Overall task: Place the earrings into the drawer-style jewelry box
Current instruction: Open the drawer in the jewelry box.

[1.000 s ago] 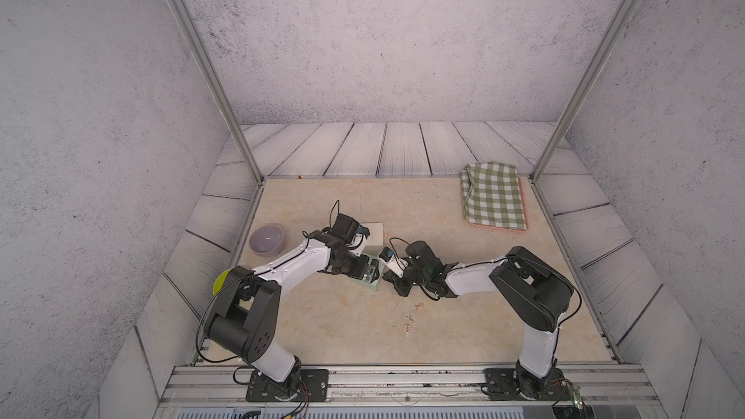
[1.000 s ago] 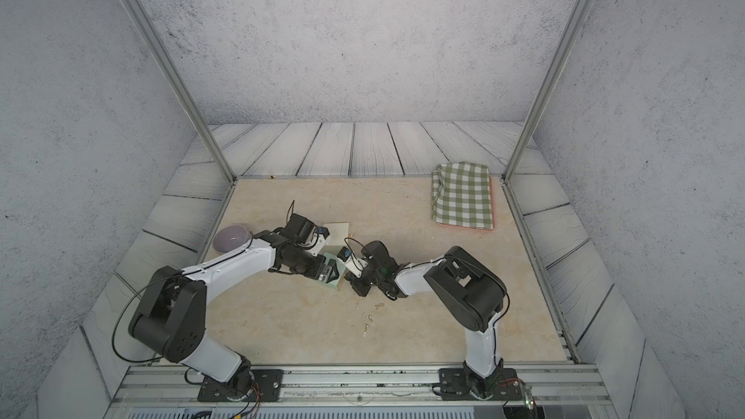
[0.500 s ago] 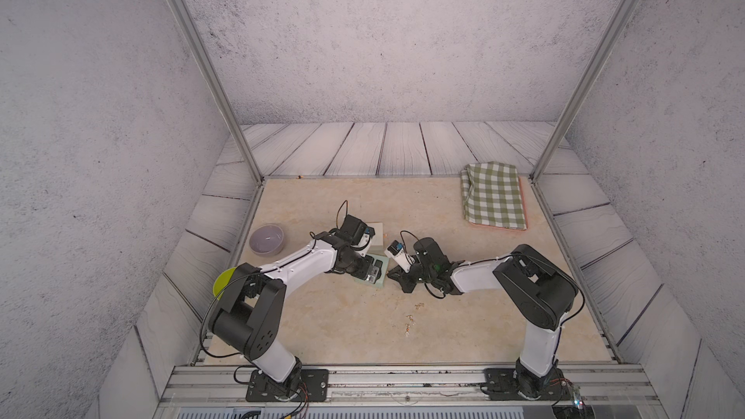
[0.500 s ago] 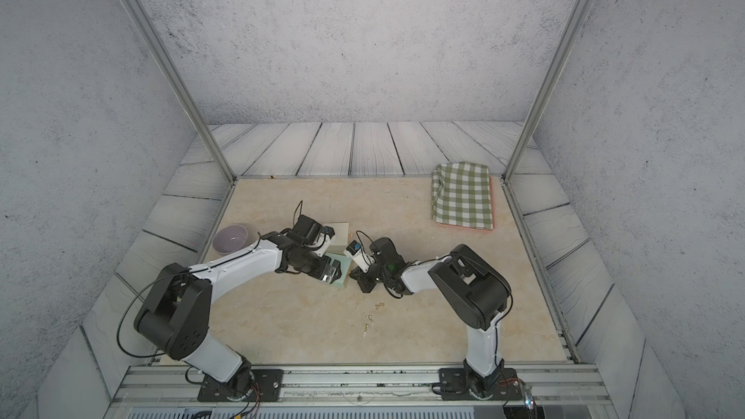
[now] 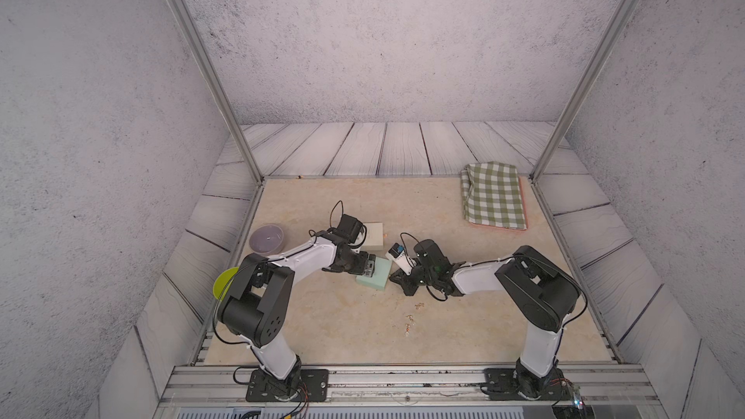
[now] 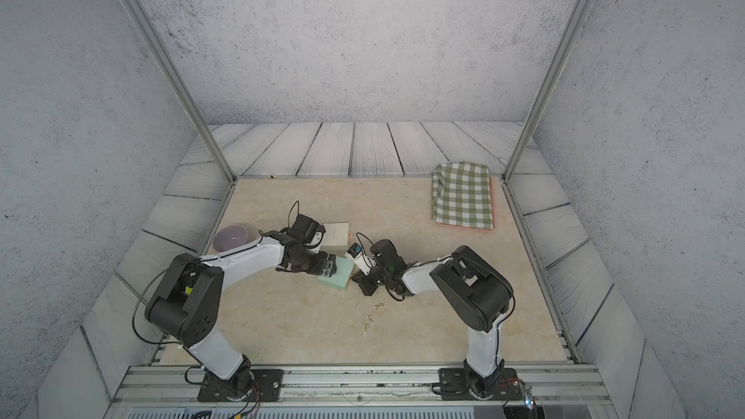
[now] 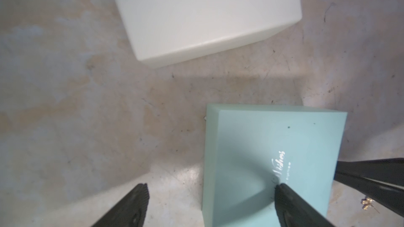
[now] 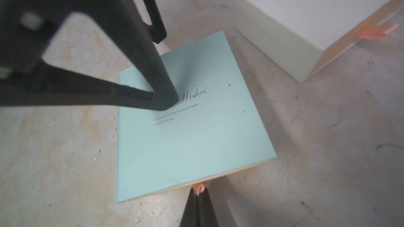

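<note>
Cream-white, smooth, square drawer-style jewelry box [image 8: 317, 18]

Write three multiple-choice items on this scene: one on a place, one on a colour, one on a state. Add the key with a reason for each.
1. The tiny gold earrings lie: A) in a box B) on the beige tabletop C) on a cloth.
2. The ribbon tab of the mint-green square box is: A) peach B) blue C) black.
3. The left claw is: A) open B) shut on an earring C) shut on a bowl.
Key: 1 B, they lie scattered on bare surface near the right claw; 2 A, the tab that claw pinches at the box edge is peach; 3 A, its fingers stand wide apart, one on the mint lid.
</note>
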`<state>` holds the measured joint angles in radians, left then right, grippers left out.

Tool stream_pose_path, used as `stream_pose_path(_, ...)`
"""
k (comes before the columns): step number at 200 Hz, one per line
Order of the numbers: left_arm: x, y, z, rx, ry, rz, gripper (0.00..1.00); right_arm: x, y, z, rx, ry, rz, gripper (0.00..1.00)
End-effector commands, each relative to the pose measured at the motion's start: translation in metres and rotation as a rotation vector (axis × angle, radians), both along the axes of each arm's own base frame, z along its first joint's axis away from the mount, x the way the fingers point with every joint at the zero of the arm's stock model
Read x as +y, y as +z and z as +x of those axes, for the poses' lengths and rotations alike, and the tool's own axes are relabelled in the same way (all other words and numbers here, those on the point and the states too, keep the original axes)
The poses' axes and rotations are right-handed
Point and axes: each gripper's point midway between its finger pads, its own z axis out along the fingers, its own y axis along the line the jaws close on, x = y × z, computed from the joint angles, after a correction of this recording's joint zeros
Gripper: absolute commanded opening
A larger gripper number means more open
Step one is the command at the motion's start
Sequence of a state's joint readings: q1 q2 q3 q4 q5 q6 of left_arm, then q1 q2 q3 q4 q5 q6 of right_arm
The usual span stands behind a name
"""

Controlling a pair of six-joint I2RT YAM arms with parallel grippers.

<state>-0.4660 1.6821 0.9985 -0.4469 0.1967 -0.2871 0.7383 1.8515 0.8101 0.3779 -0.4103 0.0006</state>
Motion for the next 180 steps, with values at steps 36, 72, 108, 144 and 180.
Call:
stream_pose_path(36, 0.025, -0.028, -0.013, 0.076, 0.093, 0.075, 0.92, -0.012, 0.012, 0.003, -0.045, -0.048, -0.018, 0.00)
stream_pose_path(72, 0.031, -0.031, -0.014, 0.082, 0.116, 0.079, 0.92, -0.024, 0.011, 0.003, -0.041, -0.089, -0.046, 0.00)
stream_pose_path(108, 0.030, -0.028, -0.012, 0.074, 0.113, 0.077, 0.92, -0.039, 0.005, -0.002, -0.027, -0.123, -0.087, 0.00)
stream_pose_path(144, 0.030, -0.029, -0.012, 0.076, 0.110, 0.076, 0.92, -0.054, 0.002, -0.006, -0.031, -0.145, -0.113, 0.00)
stream_pose_path(180, 0.029, -0.029, -0.011, 0.072, 0.106, 0.072, 0.92, -0.063, 0.000, -0.010, -0.036, -0.159, -0.131, 0.00)
